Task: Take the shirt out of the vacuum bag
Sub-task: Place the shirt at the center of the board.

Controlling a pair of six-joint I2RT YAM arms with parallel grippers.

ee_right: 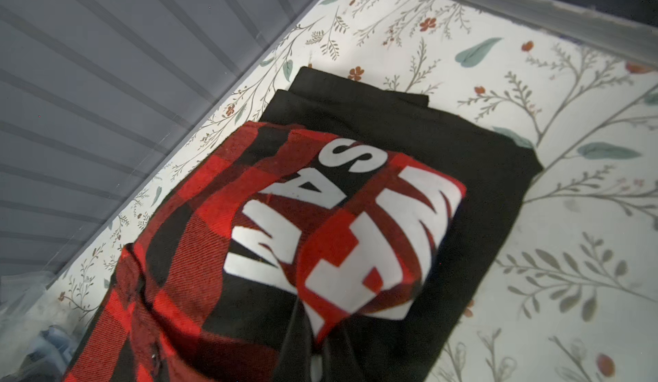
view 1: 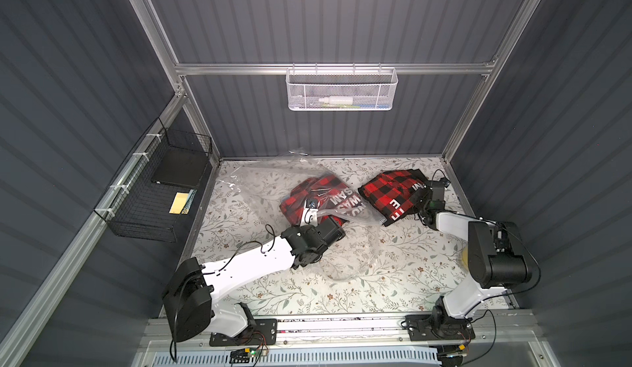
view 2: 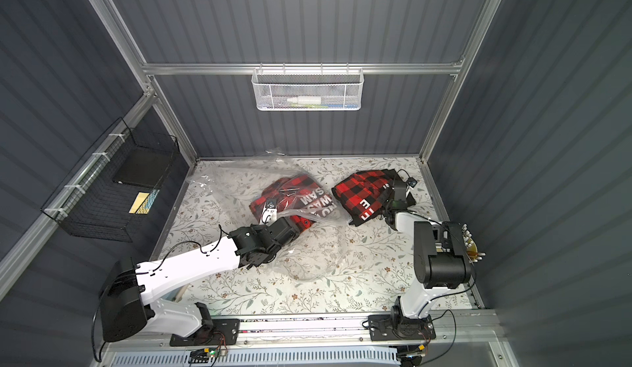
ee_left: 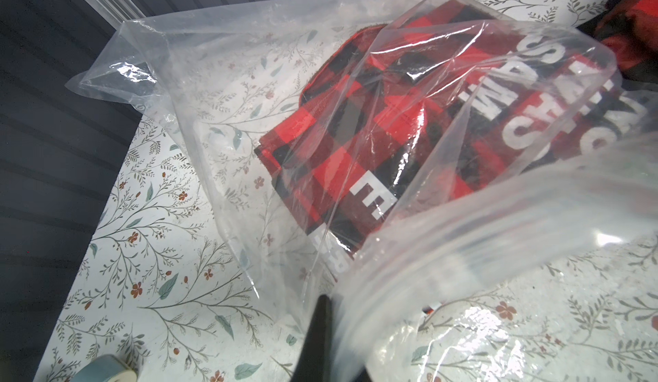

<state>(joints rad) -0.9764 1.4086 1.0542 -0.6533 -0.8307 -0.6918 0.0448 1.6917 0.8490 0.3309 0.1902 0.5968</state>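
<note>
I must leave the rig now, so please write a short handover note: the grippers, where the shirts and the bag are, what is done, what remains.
Left gripper: shut on the zip edge of the vacuum bag.
Right gripper: shut on the plaid shirt outside the bag, at the far right.
Done: that shirt lies clear of the bag.
Left to do: a second plaid shirt is inside the bag, mid-scene; draw it out through the mouth, which looks open.
</note>
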